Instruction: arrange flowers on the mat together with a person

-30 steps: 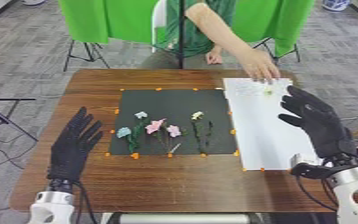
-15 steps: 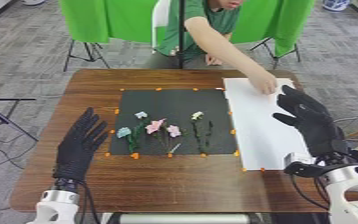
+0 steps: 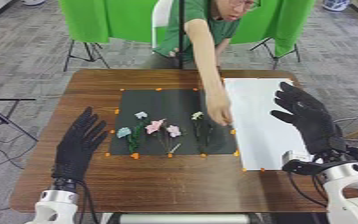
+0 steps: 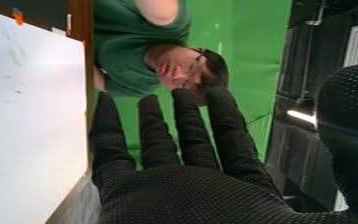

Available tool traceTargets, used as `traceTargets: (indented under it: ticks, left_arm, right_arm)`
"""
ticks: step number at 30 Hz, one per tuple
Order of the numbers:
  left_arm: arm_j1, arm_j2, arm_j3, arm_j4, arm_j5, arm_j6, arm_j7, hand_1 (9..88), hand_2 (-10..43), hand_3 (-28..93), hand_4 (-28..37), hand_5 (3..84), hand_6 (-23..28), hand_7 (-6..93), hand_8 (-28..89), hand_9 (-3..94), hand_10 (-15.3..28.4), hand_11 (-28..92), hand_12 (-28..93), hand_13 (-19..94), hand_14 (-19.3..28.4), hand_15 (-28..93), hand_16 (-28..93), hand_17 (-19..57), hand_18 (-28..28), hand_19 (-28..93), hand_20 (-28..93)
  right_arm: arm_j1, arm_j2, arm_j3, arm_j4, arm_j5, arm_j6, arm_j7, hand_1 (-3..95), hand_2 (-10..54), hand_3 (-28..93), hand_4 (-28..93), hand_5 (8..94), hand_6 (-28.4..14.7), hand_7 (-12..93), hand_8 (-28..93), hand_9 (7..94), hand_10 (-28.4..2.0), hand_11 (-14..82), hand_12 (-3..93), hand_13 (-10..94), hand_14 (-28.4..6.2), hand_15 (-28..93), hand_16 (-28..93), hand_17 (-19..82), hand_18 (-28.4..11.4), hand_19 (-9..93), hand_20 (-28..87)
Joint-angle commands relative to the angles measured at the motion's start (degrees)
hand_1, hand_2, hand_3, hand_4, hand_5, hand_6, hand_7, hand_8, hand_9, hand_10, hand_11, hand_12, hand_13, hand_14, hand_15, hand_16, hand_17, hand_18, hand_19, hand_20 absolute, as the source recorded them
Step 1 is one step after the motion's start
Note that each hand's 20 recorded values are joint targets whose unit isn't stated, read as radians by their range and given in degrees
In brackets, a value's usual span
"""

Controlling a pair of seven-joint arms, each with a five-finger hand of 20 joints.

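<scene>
My right hand is over the right edge of the white sheet, fingers straight, holding nothing. In the right wrist view the right hand has its fingers extended beside the white sheet. My left hand is left of the dark mat, fingers straight, with nothing in it. On the mat are blue flowers, pink flowers with stems, and a pale yellow flower. A person's hand is at the mat's right edge; whether it holds a flower, I cannot tell.
Orange markers dot the edges of the mat and sheet on the brown table. The person's arm extends across the table's far edge. A dark pole stands at the far side.
The person's hand has moved from the white sheet's far end toward the robot's left and nearer, to the mat's right edge. The pale bits at the sheet's far end are gone. My right hand has shifted slightly.
</scene>
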Motion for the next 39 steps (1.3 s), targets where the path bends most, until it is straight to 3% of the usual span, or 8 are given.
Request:
traceTargets:
  ticks: [1,8,13,15,27,30,33,39]
  left_arm:
    - [0.1,-1.06,0.12,0.20,0.29,-0.84,-0.79,26.7,-4.8,67,-28.3,26.4,3.0,13.3,-9,18.2,9.0,14,15,17,12.3,15,7,-11.7,21.4,38,9]
    - [2.1,-0.76,-0.97,-0.44,-1.04,0.59,-1.19,26.6,-4.7,68,-28.3,26.5,3.0,13.4,-9,18.3,9.1,14,15,17,12.4,15,7,-11.7,21.5,38,9]
    - [2.0,-0.18,-0.92,-0.50,-0.95,0.90,0.34,26.4,-4.9,68,-28.3,26.6,3.0,13.4,-9,18.4,9.1,14,15,17,12.6,16,7,-11.7,21.5,38,9]
    - [1.9,-0.18,-0.96,-0.53,-1.06,1.02,0.22,26.4,-4.8,68,-28.3,26.6,3.0,13.4,-9,18.4,9.1,14,15,17,12.6,16,6,-11.7,21.5,38,9]
    - [0.8,-1.74,-0.58,0.06,-0.30,-0.24,-0.84,26.3,-4.6,68,-28.3,26.7,3.0,13.3,-9,18.5,9.2,14,15,17,12.5,16,6,-11.6,21.4,38,9]
    - [0.9,-1.87,-0.71,-0.17,-0.10,-0.23,-0.92,26.2,-4.5,68,-28.3,26.7,3.1,13.2,-9,18.6,9.2,14,15,17,12.5,16,6,-11.6,21.3,38,9]
    - [1.2,-2.29,-0.47,0.06,-0.58,-0.31,-1.44,26.1,-4.5,68,-28.3,26.7,3.0,13.2,-9,18.6,9.2,14,15,17,12.5,16,6,-11.6,21.3,38,9]
    - [0.6,-1.77,-0.41,0.16,-0.12,-0.65,-1.38,26.2,-4.4,68,-28.3,26.7,3.1,13.2,-9,18.7,9.2,14,15,17,12.5,17,6,-11.6,21.2,38,9]
  right_arm:
    - [-2.1,-1.9,1.4,-0.6,-1.0,-1.5,-0.5,16.1,-3.1,84,-24,30.0,-5.5,12,-8,28.3,-12.7,6.2,24.7,22,-11.4,-2,42,1,-20.1,36,24]
    - [-0.4,-1.7,-0.3,0.3,-1.2,-1.4,-0.1,16.2,-2.9,84,-24,30.1,-5.5,12,-8,28.7,-12.5,6.4,24.6,23,-11.3,-1,42,1,-20.1,36,24]
    - [0.1,-2.7,-0.6,0.7,-1.0,-3.3,0.1,16.3,-2.9,84,-24,30.1,-5.4,12,-8,28.7,-12.5,6.6,24.6,23,-11.3,-1,42,1,-20.2,37,24]
    - [1.2,-2.4,-1.6,1.1,-1.0,-3.3,0.5,16.3,-2.9,84,-24,30.0,-5.4,12,-8,28.6,-12.5,6.6,24.5,23,-11.4,-1,42,1,-20.3,37,24]
    - [3.0,-1.1,-4.0,1.6,-0.6,-1.7,1.2,16.2,-2.7,84,-24,29.9,-5.3,12,-8,28.7,-12.7,6.4,24.5,24,-11.6,0,42,1,-20.6,37,24]
    - [3.5,-1.3,-4.2,1.8,-0.8,-2.2,1.3,16.1,-2.5,84,-24,29.9,-5.3,12,-8,28.9,-12.7,6.5,24.4,24,-11.7,0,41,1,-20.7,37,24]
    - [3.2,-1.5,-4.2,1.9,-0.5,-2.3,1.4,16.2,-2.5,84,-24,29.9,-5.3,12,-8,28.9,-12.7,6.6,24.4,24,-11.6,0,41,1,-20.7,37,24]
    - [3.3,-1.4,-4.0,1.7,-0.7,-2.6,1.0,16.1,-2.5,84,-24,30.0,-5.3,12,-8,29.0,-12.7,6.6,24.4,24,-11.8,1,41,1,-20.7,38,24]
